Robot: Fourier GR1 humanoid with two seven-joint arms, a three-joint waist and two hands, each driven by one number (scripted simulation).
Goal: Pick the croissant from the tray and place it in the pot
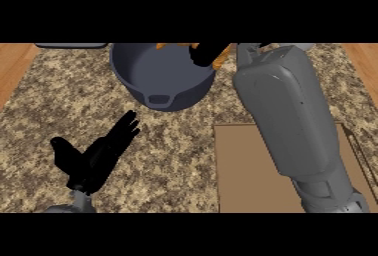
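One croissant (219, 61), curled in right hand (209, 53) over pot (162, 75) rim, positioned for the drop; tray (255, 170) vacated. Left hand (100, 155) flat, fingers straight, holding nothing, resting clear.

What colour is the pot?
Dark bluish grey, shown in the head view: pot.

The pot (159, 75) mouth is partly covered at its right rim by the right hand (209, 53). The tray (255, 170) is crossed by the right forearm (291, 120). Open counter (177, 155) is left between the tray and the left hand (100, 155).
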